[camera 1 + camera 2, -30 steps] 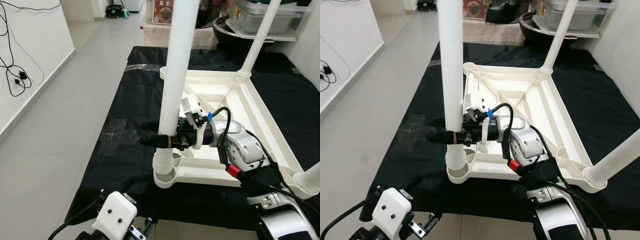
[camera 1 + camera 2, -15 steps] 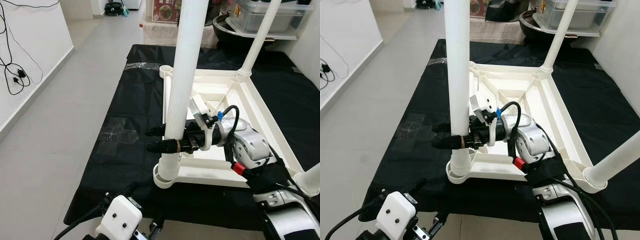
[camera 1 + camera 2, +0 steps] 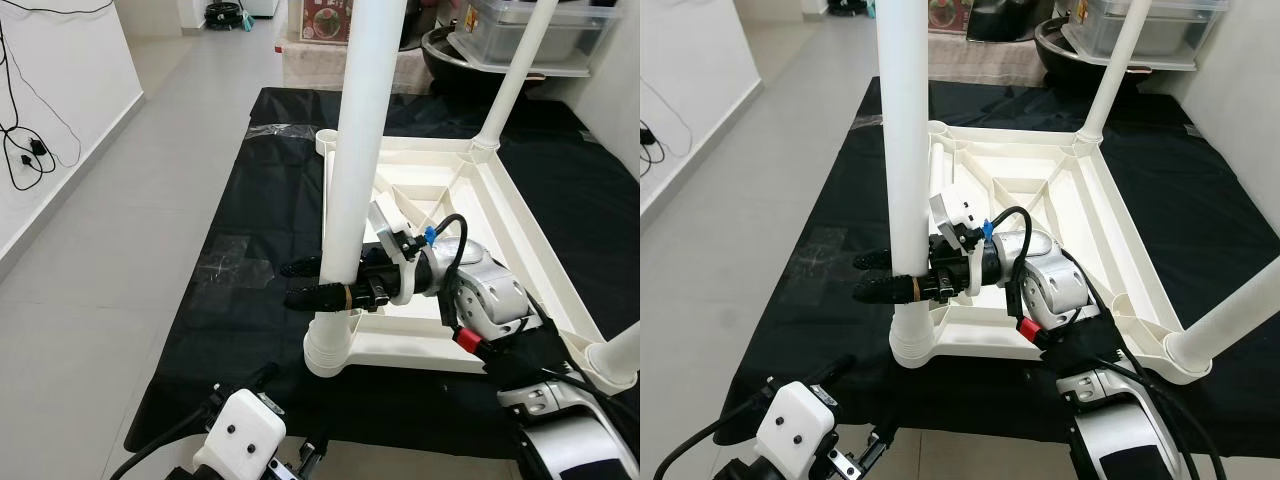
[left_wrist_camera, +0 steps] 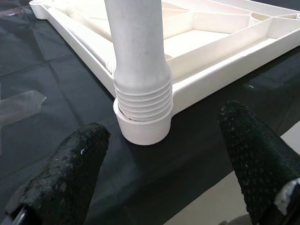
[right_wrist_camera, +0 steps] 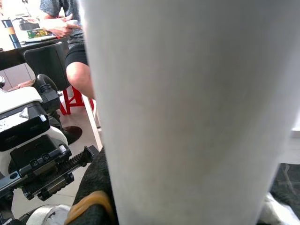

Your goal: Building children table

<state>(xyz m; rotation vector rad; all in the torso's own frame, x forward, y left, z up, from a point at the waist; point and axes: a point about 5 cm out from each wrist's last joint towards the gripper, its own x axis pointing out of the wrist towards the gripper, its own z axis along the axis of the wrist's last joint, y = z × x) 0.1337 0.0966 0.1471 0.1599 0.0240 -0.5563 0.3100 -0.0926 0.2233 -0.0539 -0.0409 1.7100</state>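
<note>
Leg: the white leg (image 3: 358,150) stands upright in the near-left corner socket (image 3: 327,352) of the upturned white table (image 3: 520,240), which lies on a black mat (image 3: 230,260) on a table top. The threaded end (image 4: 143,101) shows rings above the socket rim, so seating looks incomplete.
Right claw: the right claw (image 3: 318,283) pinches the leg low down, 1 finger on each side, just above the socket.
Left claw: the left claw (image 4: 154,183) hangs near the mat edge, fingers spread, aimed at the socket and touching nothing.
Other legs: 2 more legs (image 3: 515,75) stand at the far-right and near-right corners; the far-left socket (image 3: 329,141) is vacant.
Risk: a tilted leg could cross-thread or jam; a slipping grip would turn the claw without turning the leg; side force could slide the table on the mat.
Clearance: open mat and grey floor (image 3: 120,250) lie to the left; boxes (image 3: 520,35) crowd the far end.
</note>
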